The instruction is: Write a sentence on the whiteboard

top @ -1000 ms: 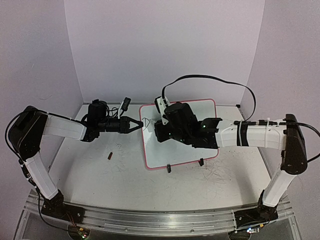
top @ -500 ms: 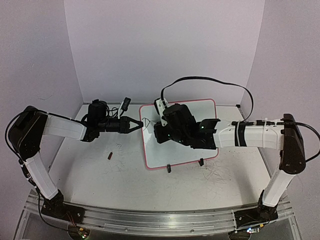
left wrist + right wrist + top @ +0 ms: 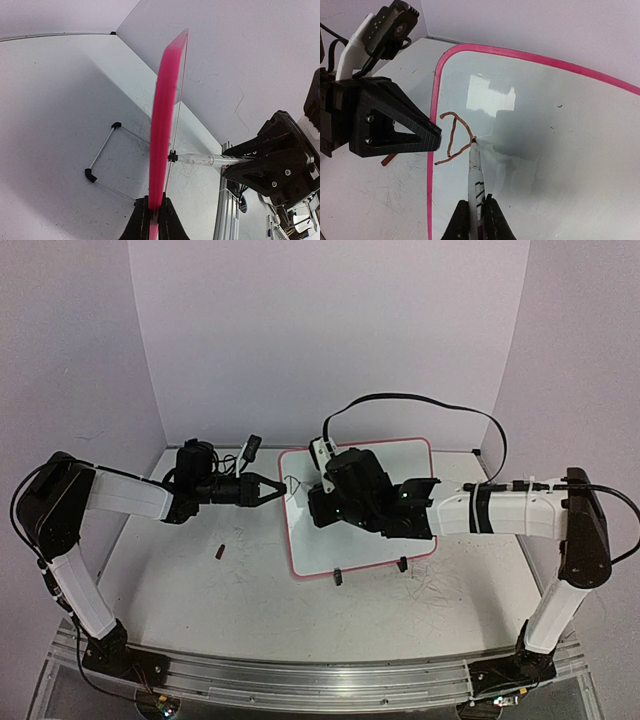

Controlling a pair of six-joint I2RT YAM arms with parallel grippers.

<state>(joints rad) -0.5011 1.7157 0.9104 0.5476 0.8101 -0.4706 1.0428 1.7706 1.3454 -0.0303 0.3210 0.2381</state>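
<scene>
Checking the 3 feeds right now. The board (image 3: 400, 456) sits mid-table (image 3: 250, 620), a bit right of centre, propped on its 2 black feet (image 3: 338, 578). From the left wrist I can also see a wire stand (image 3: 102, 150) behind it.

My left gripper (image 3: 282, 490) is clamped on the board's left edge. The left wrist view shows the board edge-on, with both fingers (image 3: 141, 222) pinched tight on the pink frame.

My right gripper (image 3: 475, 220) is closed around a marker (image 3: 476, 177), reaching in over the board's upper left area. The marker tip is touching the glossy surface just inside the left frame, and the left wrist view also shows it meeting the board.

As for the sentence (image 3: 452, 135), all I've got is 1 angular looping stroke right next to the top left corner. It looks reddish-brown on the right wrist cam, and the marker tip is sitting at its right end. I can't read it as a letter.

There's also a small reddish-brown bit (image 3: 220, 551) lying on the table left of the board, below my left arm. It's too small for me to tell what it is.
</scene>
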